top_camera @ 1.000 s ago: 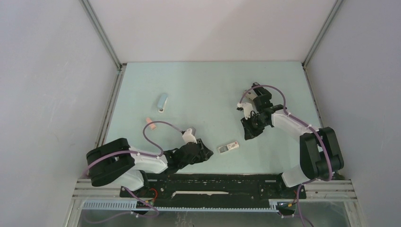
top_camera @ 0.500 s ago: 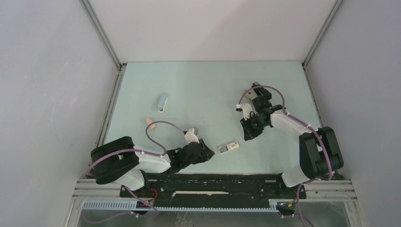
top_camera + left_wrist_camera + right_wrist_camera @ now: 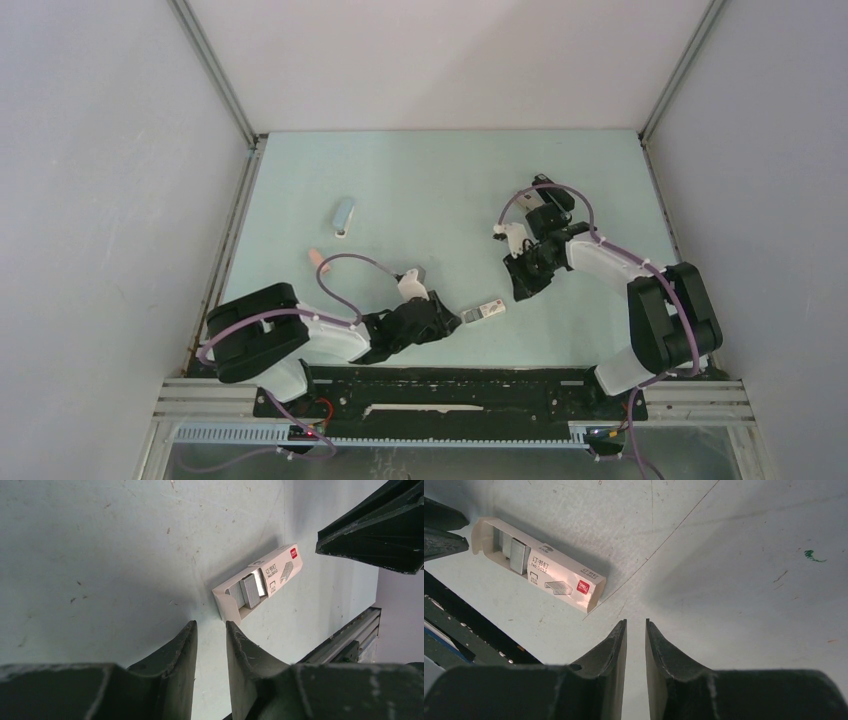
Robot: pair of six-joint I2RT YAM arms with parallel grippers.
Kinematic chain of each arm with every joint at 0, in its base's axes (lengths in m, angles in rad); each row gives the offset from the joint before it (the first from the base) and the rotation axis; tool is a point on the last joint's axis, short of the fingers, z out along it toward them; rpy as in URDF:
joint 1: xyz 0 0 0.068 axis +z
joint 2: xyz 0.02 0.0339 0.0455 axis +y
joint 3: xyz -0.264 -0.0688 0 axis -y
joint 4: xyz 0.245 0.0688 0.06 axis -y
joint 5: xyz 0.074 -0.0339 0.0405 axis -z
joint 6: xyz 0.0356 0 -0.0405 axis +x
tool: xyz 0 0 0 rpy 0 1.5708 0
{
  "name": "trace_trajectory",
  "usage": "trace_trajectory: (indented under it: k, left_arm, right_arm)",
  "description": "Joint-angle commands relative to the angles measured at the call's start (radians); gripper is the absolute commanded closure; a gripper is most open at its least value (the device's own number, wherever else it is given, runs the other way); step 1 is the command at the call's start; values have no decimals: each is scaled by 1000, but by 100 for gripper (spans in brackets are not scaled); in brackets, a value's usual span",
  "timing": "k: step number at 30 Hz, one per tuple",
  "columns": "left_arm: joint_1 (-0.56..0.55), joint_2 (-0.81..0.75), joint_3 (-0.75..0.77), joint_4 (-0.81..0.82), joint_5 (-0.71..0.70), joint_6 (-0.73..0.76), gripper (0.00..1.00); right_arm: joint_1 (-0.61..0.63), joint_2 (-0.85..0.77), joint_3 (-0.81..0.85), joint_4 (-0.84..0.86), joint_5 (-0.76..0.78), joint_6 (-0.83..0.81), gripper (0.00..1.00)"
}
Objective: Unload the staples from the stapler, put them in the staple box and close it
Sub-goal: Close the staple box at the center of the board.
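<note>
Top external view puts the pale blue stapler [image 3: 343,216] far to the left on the table [image 3: 440,180], with a small pink piece [image 3: 318,260] near it and neither arm at it. Toward the middle, the left gripper [image 3: 447,318] hangs low just beside the open end of a small cardboard box [image 3: 483,311]. Its fingers stand a narrow gap apart with nothing between them. Silvery staples [image 3: 251,591] lie in that box, showing at its open end. Further right, the right gripper [image 3: 522,283] hovers near the box's other end, likewise narrowly parted and empty. Whether the stapler has staples inside cannot be told, so I judge the unloading unproven: both arms attend to the box, well apart from the stapler.
</note>
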Motion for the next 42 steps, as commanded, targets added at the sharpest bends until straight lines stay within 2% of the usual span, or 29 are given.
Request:
trace_trajectory:
  k: [1, 14, 28, 42]
  left_arm:
    - [-6, 20, 48, 23, -1, -16, 66]
    - [-2, 83, 103, -9, -6, -31, 67]
    - [2, 101, 126, -38, -7, -24, 75]
    - [2, 105, 136, -38, 5, -19, 76]
  right_arm:
    - [17, 8, 33, 2, 15, 3, 72]
    - [30, 20, 33, 3, 21, 3, 72]
    - [54, 28, 32, 15, 48, 5, 72]
    - [121, 67, 44, 34, 117, 25, 72]
